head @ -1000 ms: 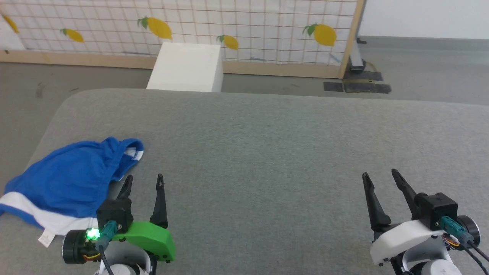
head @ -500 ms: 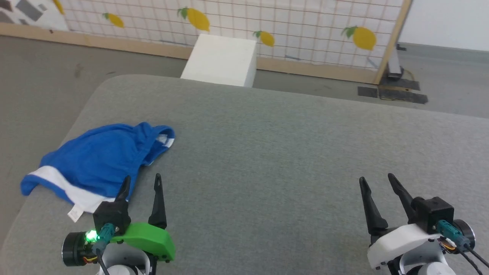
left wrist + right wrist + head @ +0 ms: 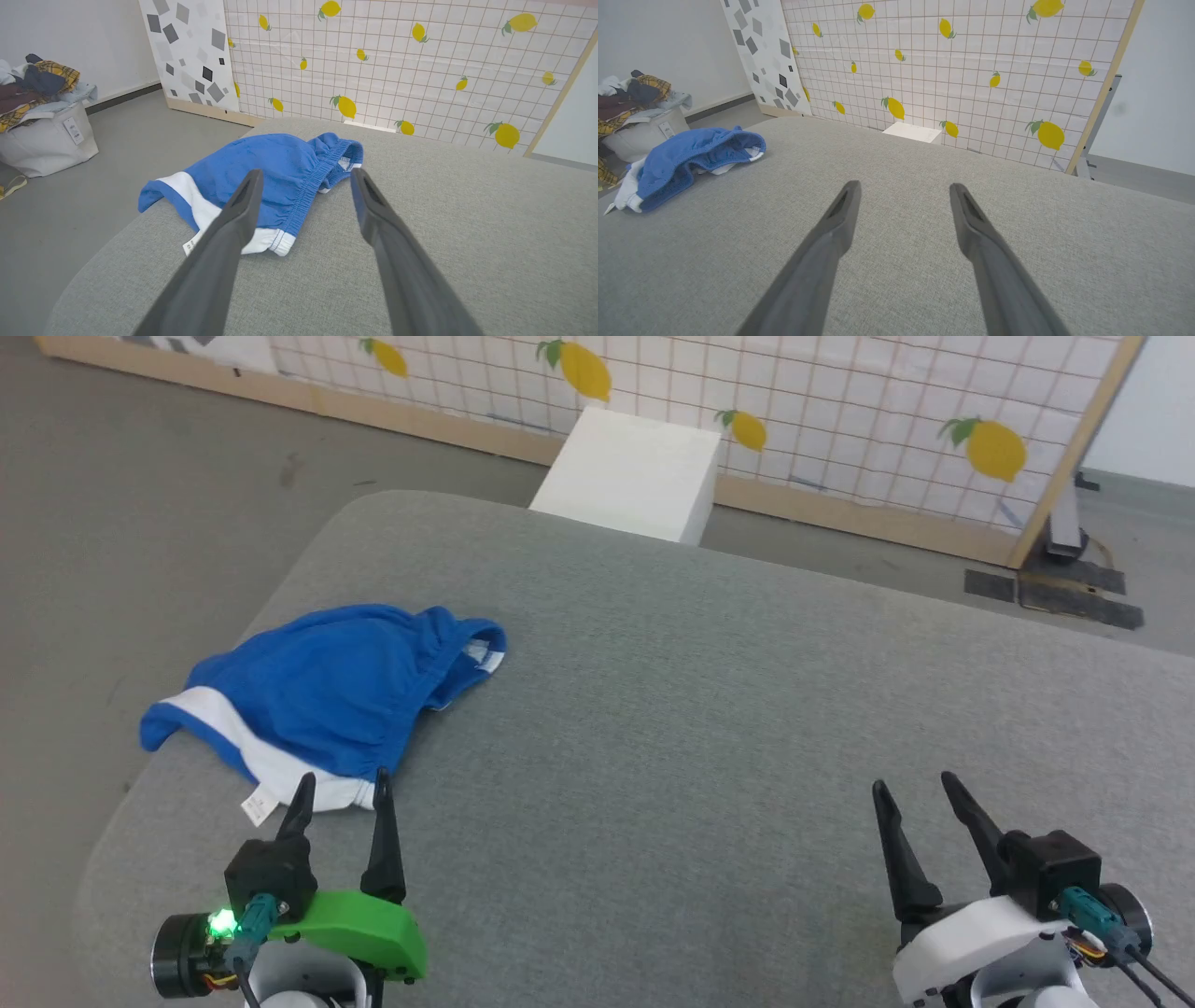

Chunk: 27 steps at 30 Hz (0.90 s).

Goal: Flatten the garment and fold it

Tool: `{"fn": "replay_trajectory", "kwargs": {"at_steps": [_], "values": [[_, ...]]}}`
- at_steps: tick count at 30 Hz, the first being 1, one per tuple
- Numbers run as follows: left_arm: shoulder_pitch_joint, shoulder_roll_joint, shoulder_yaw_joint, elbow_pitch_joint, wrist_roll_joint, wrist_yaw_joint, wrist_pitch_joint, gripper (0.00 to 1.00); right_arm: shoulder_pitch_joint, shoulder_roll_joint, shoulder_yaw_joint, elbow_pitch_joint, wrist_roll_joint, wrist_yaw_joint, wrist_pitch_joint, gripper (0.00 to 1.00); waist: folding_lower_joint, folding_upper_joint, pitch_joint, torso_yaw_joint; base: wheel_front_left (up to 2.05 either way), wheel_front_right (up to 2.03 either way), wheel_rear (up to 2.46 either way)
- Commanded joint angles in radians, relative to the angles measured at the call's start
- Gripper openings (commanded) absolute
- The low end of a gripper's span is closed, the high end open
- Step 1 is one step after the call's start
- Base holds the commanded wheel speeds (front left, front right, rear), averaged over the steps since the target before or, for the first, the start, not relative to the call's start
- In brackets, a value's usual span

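Left jaws: two long dark tapered fingers (image 3: 384, 845), a bright green shell (image 3: 364, 924) behind them, a green lamp (image 3: 222, 922) glowing by a teal plug (image 3: 260, 908). Right jaws match, but with a white shell (image 3: 962, 938), black cables (image 3: 1145, 963) trailing.

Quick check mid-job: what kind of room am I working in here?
Likely a staged laundry-folding test room: a freestanding lemon-print panel, a bag heaped with clothes, and blue shorts on a grey padded table.
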Motion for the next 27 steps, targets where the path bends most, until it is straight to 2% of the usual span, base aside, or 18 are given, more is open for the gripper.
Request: {"fn": "replay_trajectory", "kwargs": {"at_steps": [1, 27], "values": [[0.016, -0.002, -0.001, 0.004, -0.007, 0.006, -0.01, 1.0, 0.017, 0.0, 0.002, 0.008, 0.002, -0.001, -0.01, 1.0, -0.0001, 0.0, 0.001, 0.018, 0.0, 0.0, 0.0], [0.029, -0.003, -0.009, 0.023, -0.029, 0.026, -0.064, 1.0, 0.018, 0.0, 0.011, 0.085, 0.041, -0.001, -0.064, 1.0, -0.0001, 0.0, 0.007, 0.143, 0.0, 0.0, 0.0]]}}
